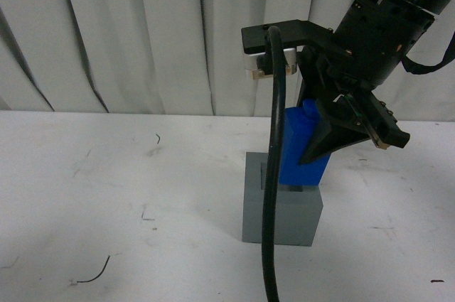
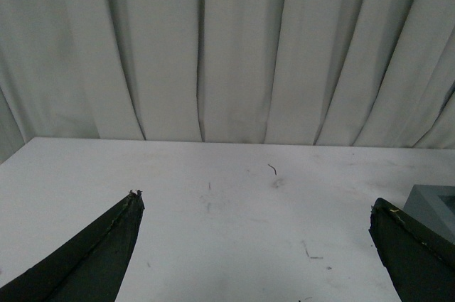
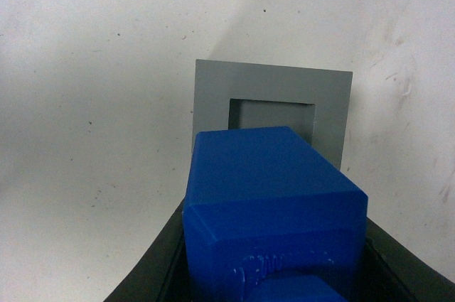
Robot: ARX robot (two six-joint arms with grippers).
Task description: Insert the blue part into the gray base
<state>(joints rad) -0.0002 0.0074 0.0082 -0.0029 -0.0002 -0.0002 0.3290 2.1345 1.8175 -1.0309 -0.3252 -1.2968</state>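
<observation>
Clamping one blue part [image 1: 293, 144], right gripper [image 1: 314, 157]; one gray base [image 1: 293, 214].

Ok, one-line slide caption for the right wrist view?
Close-up: the right gripper holds the blue part over the gray base, its square recess partly visible.

A pale grey-white curtain [image 1: 142, 32] hung in deep vertical folds across the whole back of the scene. Below it stretched a flat white surface [image 1: 106, 174], scuffed with small dark marks and one thin curved dark line [image 1: 103, 272]. The light was soft and even.
</observation>
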